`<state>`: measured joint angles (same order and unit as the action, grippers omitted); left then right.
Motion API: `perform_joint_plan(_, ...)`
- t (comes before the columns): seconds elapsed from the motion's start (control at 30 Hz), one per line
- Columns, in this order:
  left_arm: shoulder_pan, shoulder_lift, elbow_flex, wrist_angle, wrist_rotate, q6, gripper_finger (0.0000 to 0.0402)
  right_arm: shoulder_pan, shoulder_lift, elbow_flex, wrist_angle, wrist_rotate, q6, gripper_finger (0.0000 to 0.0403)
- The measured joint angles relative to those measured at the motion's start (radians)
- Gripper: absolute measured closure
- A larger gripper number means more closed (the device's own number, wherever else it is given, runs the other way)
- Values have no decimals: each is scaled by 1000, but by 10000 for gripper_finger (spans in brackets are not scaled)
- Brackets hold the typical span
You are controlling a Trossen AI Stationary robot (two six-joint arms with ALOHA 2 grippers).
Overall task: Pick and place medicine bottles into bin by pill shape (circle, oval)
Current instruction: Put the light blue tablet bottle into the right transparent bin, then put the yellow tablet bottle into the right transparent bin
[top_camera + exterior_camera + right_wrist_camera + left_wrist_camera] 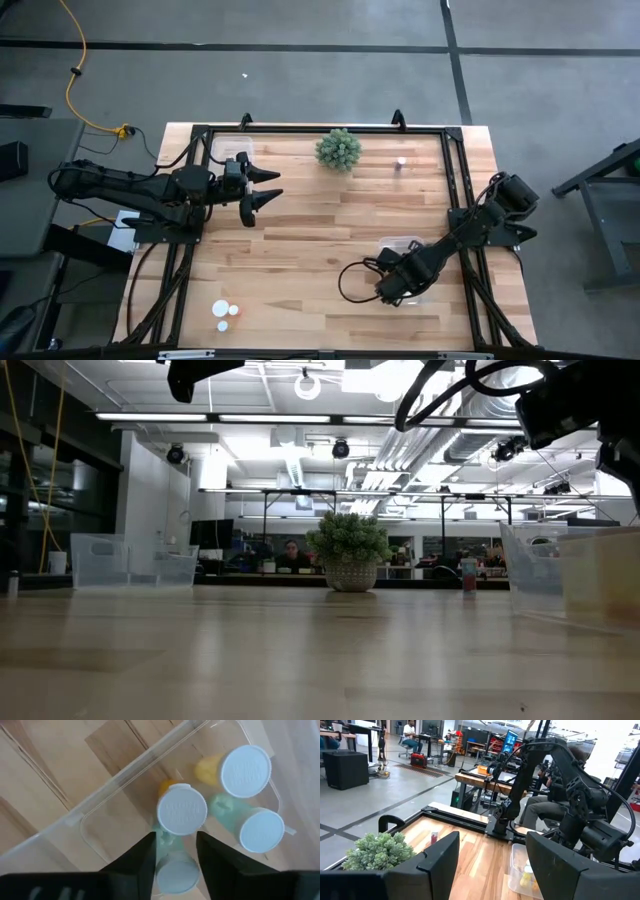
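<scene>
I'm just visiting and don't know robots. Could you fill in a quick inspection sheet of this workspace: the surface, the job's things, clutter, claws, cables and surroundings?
Surface: light wooden table inside a dark frame.
Job's things: four white-capped medicine bottles stand in the clear bin on the right; three white caps lie near the front left corner; a lone bottle stands at the back; a second clear bin sits at the back left.
Clutter: a spiky green plant ball at the back centre.
Claws: left claw open, raised over the table; right claw directly above the right bin, a bottle between its fingers, grip unclear.
Cables: yellow cable on the floor; black cable loop at the right arm.
Surroundings: workshop, seated people in the background.
</scene>
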<state>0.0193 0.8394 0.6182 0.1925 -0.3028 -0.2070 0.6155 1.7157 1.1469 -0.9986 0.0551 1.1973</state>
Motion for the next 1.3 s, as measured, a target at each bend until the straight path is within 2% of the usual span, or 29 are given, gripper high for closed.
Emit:
perform_joint_plan(0.33, 0, 0, 0, 0, 0, 0, 184, 0, -11, 40, -27, 7, -39, 184)
perform_joint_plan(0.63, 0, 0, 0, 0, 0, 0, 184, -19, -176, 105, -38, 15, -222, 176)
perform_joint_plan(0.8, 0, 0, 0, 0, 0, 0, 184, -126, -297, 109, 63, 83, -330, 176)
perform_joint_plan(0.9, 0, 0, 0, 0, 0, -2, 184, -220, -341, 99, 174, 148, -418, 176)
perform_joint_plan(0.97, 0, 0, 0, 0, 1, -2, 184, -291, -362, 58, 266, 151, -478, 176)
perform_joint_plan(1.1, 0, 0, 0, 0, 2, -2, 184, -425, -380, -87, 526, 62, -582, 176)
perform_joint_plan(1.2, 0, 0, 0, 0, 4, -2, 184, -519, -382, -198, 804, -13, -636, 176)
perform_joint_plan(1.3, 0, 0, 0, 0, 4, -3, 184, -589, -382, -279, 1126, -41, -676, 176)
